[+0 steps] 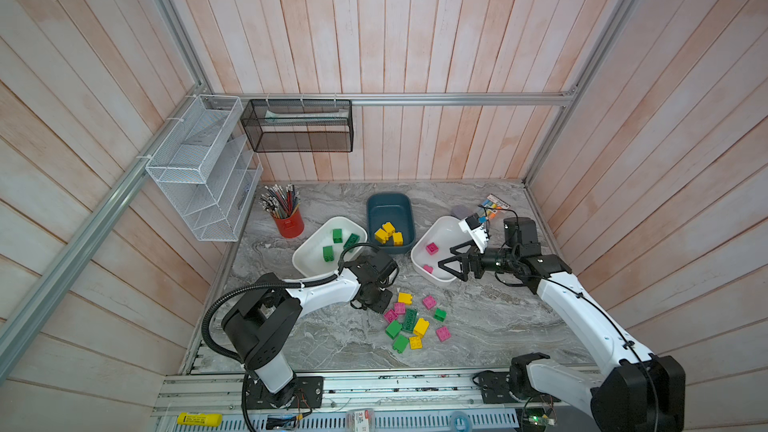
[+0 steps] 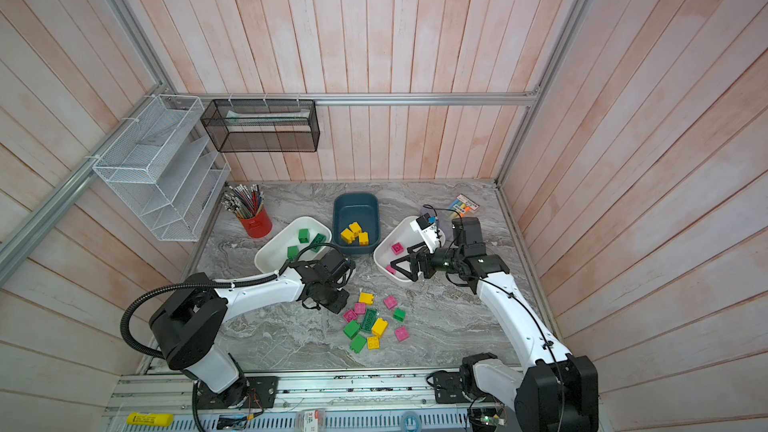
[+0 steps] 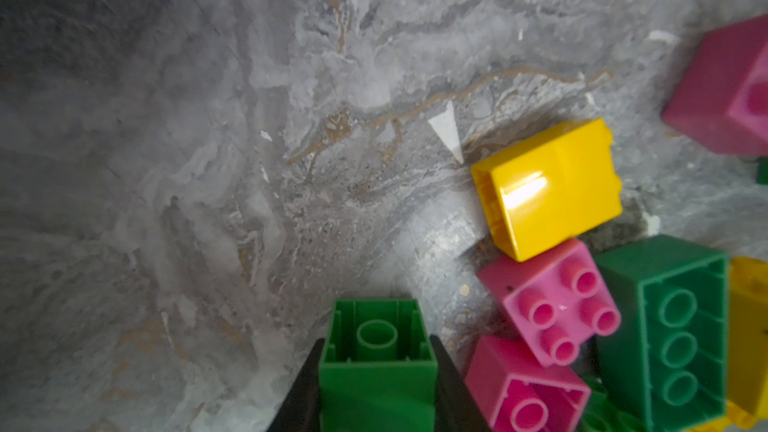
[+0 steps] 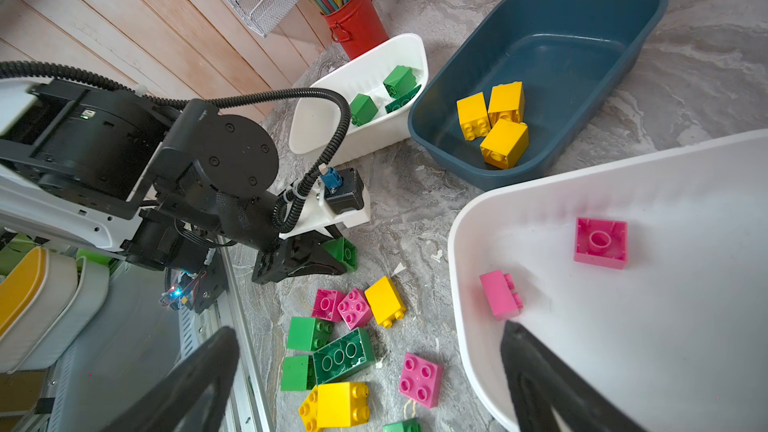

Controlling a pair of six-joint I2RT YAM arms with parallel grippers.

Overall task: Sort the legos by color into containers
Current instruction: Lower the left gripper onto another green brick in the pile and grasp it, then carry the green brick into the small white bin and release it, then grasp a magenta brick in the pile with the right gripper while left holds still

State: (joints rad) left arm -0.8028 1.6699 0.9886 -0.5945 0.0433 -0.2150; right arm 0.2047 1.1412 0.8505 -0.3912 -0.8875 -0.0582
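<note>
Green brick (image 4: 345, 252) was clamped in the left hand (image 3: 376, 340) at the edge of the pile (image 1: 411, 322) on the counter (image 1: 498, 317). It looked best lifted straight up first, then carried over the rim of the white tub (image 1: 311, 261) holding greens. Right hand (image 1: 451, 258) stood apart above the pink-brick tub (image 1: 444, 230).

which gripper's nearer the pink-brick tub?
Right. The right gripper hangs open over that white tub's rim; the left gripper is at the loose pile, shut on a green brick.
</note>
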